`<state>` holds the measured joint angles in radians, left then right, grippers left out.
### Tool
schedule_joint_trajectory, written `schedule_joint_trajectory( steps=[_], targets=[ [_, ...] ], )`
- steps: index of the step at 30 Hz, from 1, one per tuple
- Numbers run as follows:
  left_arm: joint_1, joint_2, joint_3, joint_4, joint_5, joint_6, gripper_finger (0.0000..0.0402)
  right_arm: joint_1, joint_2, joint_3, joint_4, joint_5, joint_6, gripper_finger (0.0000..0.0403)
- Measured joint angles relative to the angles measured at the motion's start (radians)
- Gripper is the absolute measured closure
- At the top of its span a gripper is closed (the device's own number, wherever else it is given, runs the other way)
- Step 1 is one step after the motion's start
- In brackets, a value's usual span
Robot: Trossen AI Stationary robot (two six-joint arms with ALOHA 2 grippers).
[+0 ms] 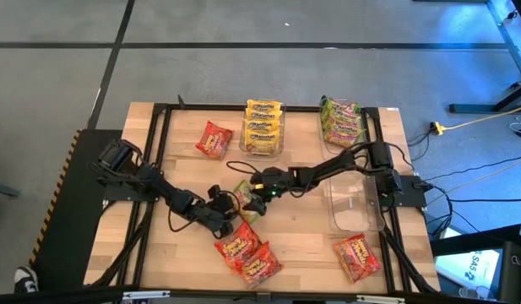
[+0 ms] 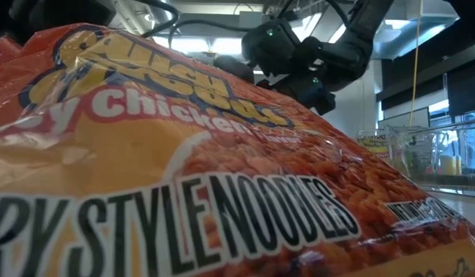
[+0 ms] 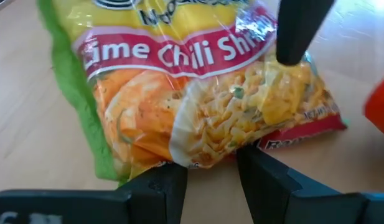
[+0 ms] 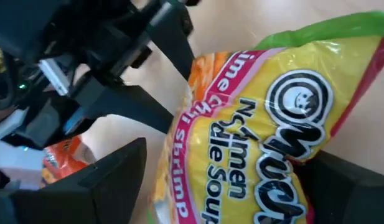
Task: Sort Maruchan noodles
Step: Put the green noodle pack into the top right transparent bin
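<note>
A light green and yellow "Lime Chili Shrimp" noodle packet [image 1: 246, 203] lies flat on the table's middle. My left gripper [image 3: 211, 177] is open, with its fingertips at the packet's long edge. My right gripper [image 4: 223, 186] is open wide and comes from the table's right. It straddles the same packet [image 4: 254, 137], one finger on either side. Yellow packets [image 1: 263, 127] fill a clear bin at the far middle, and green ones [image 1: 343, 122] fill a bin at the far right. Red-orange packets lie loose at the far left [image 1: 214, 139], near middle [image 1: 247, 253] and near right [image 1: 357, 257]. My left gripper's fingertips [image 3: 173, 180] stand right at the packet's edge; I cannot tell whether they touch it. My right gripper has one finger [image 3: 297, 31] standing at the packet's long side and the other [image 4: 104, 180] a little apart from the opposite side. I cannot tell whether either finger touches.
An empty clear bin [image 1: 353, 203] stands right of the middle, under my right arm. Black frame rails [image 1: 159, 169] run along the table's left and right sides. In the low view a red-orange packet [image 2: 183, 177] fills the foreground, with the grippers [image 2: 291, 61] behind it.
</note>
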<state>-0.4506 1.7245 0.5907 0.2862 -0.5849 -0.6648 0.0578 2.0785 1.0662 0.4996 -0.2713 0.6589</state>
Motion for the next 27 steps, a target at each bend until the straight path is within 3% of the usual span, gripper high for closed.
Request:
schedule_joint_trajectory(
  steps=[17, 24, 27],
  targets=[
    [-0.013, -0.003, 0.001, -0.005, -0.077, 0.026, 0.0268, -0.002, -0.079, 0.012, 0.009, -0.081, -0.197, 0.0068],
    [-0.012, -0.003, 0.001, 0.001, -0.125, 0.039, 0.0268, -0.004, -0.079, 0.009, -0.102, 0.046, -0.196, 0.0068],
    [-0.012, -0.005, 0.003, 0.025, -0.136, 0.048, 0.0268, -0.005, -0.076, 0.007, -0.114, 0.048, -0.185, 0.0068]
  ],
)
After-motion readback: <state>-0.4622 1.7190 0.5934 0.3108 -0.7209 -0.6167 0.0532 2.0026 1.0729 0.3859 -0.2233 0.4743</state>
